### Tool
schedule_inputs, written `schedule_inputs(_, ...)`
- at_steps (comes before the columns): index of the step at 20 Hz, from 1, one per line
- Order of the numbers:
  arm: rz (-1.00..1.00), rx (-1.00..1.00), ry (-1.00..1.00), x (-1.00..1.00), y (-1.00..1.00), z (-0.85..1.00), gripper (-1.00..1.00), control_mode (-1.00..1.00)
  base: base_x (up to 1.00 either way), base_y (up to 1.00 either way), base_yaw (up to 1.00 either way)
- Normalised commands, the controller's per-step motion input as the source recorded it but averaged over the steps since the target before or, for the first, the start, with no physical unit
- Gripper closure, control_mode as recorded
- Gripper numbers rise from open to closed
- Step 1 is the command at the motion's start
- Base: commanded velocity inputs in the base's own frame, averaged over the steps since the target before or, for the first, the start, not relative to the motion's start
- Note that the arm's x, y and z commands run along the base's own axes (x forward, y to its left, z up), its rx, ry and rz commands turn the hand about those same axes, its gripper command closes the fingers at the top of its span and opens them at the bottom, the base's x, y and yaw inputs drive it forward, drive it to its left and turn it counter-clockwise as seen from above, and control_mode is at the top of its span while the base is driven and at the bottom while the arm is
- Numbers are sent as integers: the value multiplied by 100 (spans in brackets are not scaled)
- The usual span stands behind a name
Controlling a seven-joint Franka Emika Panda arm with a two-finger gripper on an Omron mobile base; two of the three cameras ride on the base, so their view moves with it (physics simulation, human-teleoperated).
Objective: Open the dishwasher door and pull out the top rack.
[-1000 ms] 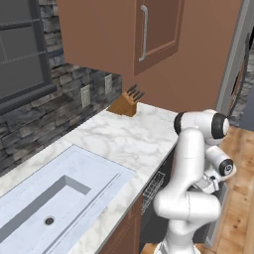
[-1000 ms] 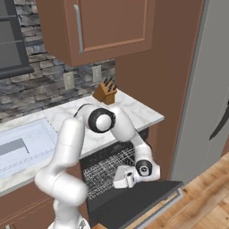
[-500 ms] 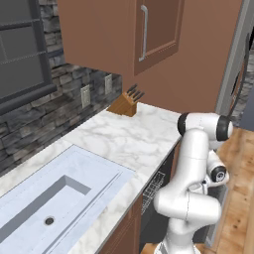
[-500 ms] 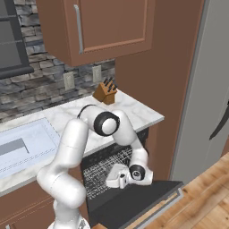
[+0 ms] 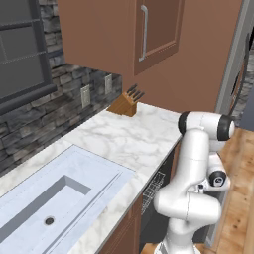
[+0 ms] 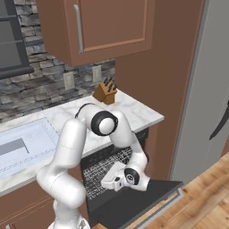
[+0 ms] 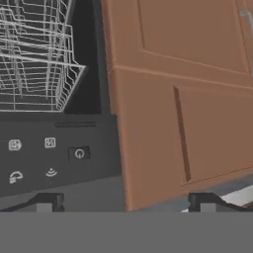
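The dishwasher door (image 6: 134, 206) hangs open, its dark panel dropped nearly flat in front of the machine. In the hand view its black control strip (image 7: 49, 157) with small white icons lies just ahead of my fingertips (image 7: 49, 201). The top rack (image 6: 99, 166), a light wire grid, sits inside the opening; its rods also show as the top rack (image 7: 34, 54) and the top rack (image 5: 154, 185). My gripper (image 6: 110, 181) hovers over the lowered door at the mouth of the opening, open, with nothing between its fingers. The gripper (image 7: 126, 205) has its tips spread wide.
A brown wooden cabinet panel (image 7: 183, 99) stands right beside the dishwasher. On the marble counter (image 6: 134, 112) above sits a knife block (image 6: 105, 91). The sink (image 5: 54, 198) lies to the left. A tall grey fridge (image 6: 205, 89) stands at the right, above wooden floor (image 6: 205, 188).
My hand has dropped slightly and edged toward the dishwasher opening. The door and the rack have stayed where they were.
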Motion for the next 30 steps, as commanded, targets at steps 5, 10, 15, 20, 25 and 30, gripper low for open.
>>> schedule_inputs(5, -16, -9, -16, 32, 26, 0, -100, -100, 0, 0, 0)
schedule_inputs(10, -8, -1, -7, 53, 6, 0, -100, -100, 0, 0, 0)
schedule_inputs(15, -3, 0, -1, 2, 0, -20, -100, -100, 0, 0, 0)
schedule_inputs(20, -4, 0, -2, 0, 0, -30, -100, -100, 0, 0, 0)
schedule_inputs(25, -4, 0, -2, 16, 1, -25, -100, -100, 0, 0, 0)
schedule_inputs(30, -3, 0, 0, 29, 0, -32, -100, -100, 0, 0, 0)
